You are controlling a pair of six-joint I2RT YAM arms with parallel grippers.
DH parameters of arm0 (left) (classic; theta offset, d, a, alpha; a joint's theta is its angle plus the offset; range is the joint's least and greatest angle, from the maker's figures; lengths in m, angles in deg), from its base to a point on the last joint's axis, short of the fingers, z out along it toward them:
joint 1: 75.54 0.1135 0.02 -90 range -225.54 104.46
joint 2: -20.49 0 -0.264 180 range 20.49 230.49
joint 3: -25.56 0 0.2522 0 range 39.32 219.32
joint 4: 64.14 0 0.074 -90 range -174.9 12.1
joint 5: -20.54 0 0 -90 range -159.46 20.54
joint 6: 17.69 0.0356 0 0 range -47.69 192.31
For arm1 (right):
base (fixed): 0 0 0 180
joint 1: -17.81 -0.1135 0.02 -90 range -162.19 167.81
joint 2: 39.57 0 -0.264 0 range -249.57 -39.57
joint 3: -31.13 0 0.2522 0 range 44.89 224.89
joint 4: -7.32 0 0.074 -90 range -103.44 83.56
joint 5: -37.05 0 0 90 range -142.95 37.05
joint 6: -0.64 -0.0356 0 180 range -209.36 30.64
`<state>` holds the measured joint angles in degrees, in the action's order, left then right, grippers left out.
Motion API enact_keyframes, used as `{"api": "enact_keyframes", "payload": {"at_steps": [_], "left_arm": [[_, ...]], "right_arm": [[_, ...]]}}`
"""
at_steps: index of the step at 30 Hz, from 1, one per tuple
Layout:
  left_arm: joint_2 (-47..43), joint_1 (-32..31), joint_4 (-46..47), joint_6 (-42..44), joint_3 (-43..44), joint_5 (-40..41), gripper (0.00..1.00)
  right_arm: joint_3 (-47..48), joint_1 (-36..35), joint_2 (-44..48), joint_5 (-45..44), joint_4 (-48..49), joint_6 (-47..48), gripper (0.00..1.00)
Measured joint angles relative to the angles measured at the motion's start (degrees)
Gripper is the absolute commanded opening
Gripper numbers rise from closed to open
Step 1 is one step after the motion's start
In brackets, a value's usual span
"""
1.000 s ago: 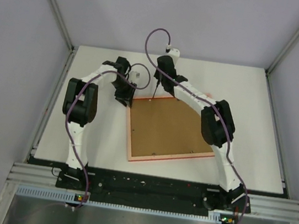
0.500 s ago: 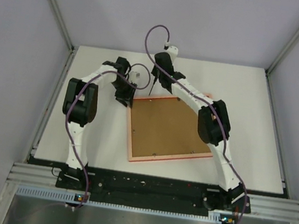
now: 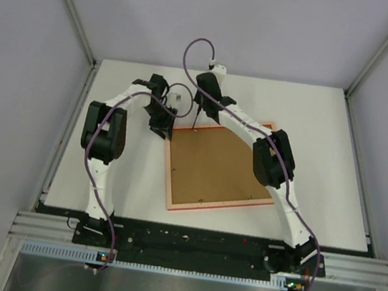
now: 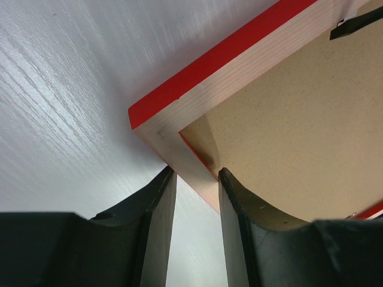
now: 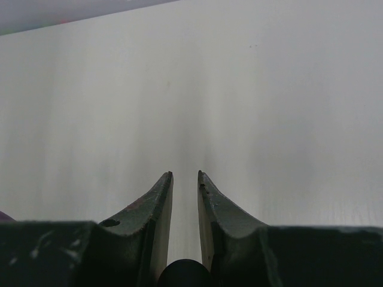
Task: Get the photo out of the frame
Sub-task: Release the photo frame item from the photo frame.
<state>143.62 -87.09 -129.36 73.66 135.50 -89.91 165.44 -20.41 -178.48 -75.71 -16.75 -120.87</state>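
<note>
A: How is the step in hand best done?

B: The frame [image 3: 167,174] is laid face down near the middle of the table [image 3: 315,206], turned askew, with the brown backing board [image 3: 213,166] uppermost. That board is judged to be what must be freed first. The frame's far left corner is grasped by the left gripper [image 4: 194,173], one finger set outside the rail and one inside, over the board. This hold should be firm, so that nothing slides. The right gripper [image 3: 196,122] is poised at the far edge, its jaws drawn nearly together with a thin black tool between them. Its tip would best be lowered to a retaining tab [image 4: 359,27] and the tab turned aside gently, so that the board is not gouged.

A: And what cannot be made out?

B: The photo is not seen in any view. It is presumed to lie under the backing board, inside the frame. From above, the frame's right side is partly covered by the right arm. Only bare table is shown by the right wrist camera, so it cannot be told whether the rim is touched. The tabs are too small from above to be counted surely.
</note>
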Motion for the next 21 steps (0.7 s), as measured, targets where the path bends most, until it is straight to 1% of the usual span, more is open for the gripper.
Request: {"api": "enact_keyframes", "payload": {"at_steps": [21], "left_arm": [[-0.3,0.7,0.4,-0.4,-0.6,-1.6,0.40]], "right_arm": [[-0.1,-1.4,-0.5,-5.4,1.3,4.5,0.00]]}}
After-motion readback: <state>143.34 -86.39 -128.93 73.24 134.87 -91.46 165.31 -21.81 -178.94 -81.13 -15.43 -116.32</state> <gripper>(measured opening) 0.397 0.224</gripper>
